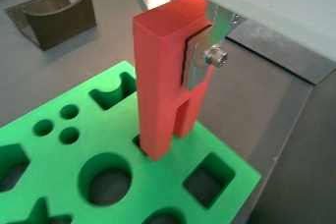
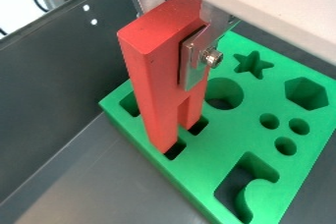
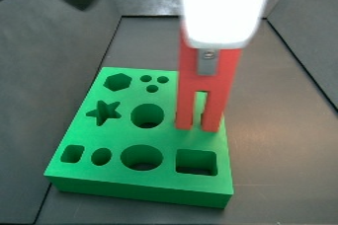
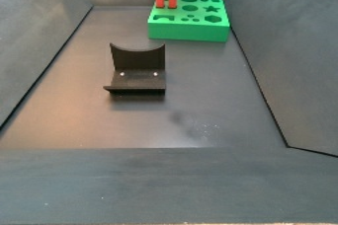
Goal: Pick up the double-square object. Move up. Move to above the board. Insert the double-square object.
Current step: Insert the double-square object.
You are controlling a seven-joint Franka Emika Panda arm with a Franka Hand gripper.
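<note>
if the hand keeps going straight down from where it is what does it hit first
Most likely the green board. The hand grips the red block, whose prongs are still just above the board's holes, so the block bottoms out first; hole depth isn't visible.

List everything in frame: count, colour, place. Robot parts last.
double-square object: 1, red, upright at one edge of the board, prongs down and just above the cut-outs, held between the fingers.
board: 1, bright green, flat on the floor at the far end of the bin in a side view; cut-outs include a star, a hexagon, circles and squares.
fixture: 1, dark, on the floor mid-bin, apart from the board.
bin floor and walls: dark grey, around everything.
gripper: 1, silver fingers with dark pads, above the board's edge, closed on the upper part of the red block.
</note>
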